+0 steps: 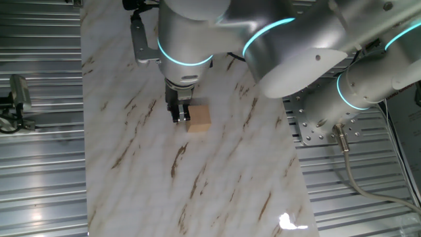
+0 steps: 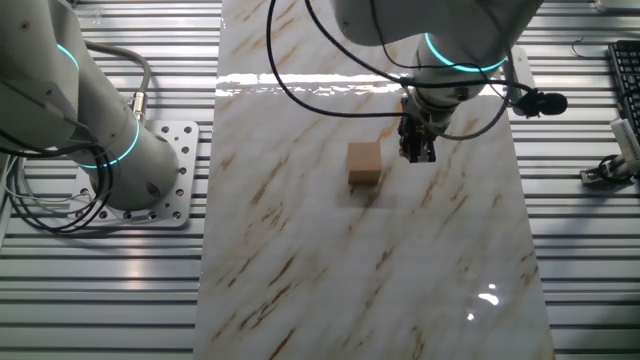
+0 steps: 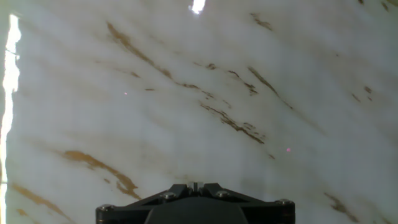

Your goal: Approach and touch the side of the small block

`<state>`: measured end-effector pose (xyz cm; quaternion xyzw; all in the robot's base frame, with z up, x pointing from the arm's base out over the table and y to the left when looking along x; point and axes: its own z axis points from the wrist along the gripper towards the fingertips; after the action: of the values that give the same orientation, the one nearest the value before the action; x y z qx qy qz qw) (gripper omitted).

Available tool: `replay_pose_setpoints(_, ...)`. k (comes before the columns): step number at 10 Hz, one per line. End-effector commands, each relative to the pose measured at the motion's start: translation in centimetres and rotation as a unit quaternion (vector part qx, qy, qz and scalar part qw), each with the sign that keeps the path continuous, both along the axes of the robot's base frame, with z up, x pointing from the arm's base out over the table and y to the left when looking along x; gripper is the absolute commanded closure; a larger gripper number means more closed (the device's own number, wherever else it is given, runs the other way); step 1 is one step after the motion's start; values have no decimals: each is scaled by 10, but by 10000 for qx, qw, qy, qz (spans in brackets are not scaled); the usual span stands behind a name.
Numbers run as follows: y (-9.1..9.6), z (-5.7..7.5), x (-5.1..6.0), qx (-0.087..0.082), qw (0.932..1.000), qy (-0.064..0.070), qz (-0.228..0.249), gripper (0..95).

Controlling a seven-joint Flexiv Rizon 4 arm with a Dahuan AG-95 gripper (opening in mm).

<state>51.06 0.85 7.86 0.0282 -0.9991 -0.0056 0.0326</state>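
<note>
The small block (image 1: 198, 118) is a plain light-tan wooden cube on the marbled table; it also shows in the other fixed view (image 2: 364, 162). My gripper (image 1: 181, 116) hangs low just left of the block in one fixed view, its black fingers together and close to or touching the block's side. In the other fixed view the gripper (image 2: 417, 150) stands to the right of the block with a visible gap. The hand view shows only the closed fingers (image 3: 198, 186) over bare marble; the block is out of that view.
The marbled tabletop (image 1: 217, 178) has ribbed metal flooring on both sides. The arm's base plate (image 2: 160, 180) and cables (image 2: 300, 95) lie near the table's edge. A keyboard (image 2: 625, 80) sits at the far right.
</note>
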Motion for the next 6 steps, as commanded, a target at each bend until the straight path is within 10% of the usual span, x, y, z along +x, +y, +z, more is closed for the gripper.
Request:
replay_pose_setpoints(1,0,2,-1,-25,9998,173,-130,950)
replay_pose_setpoints(6,0,2,-1,-27,9996,252,-106,950)
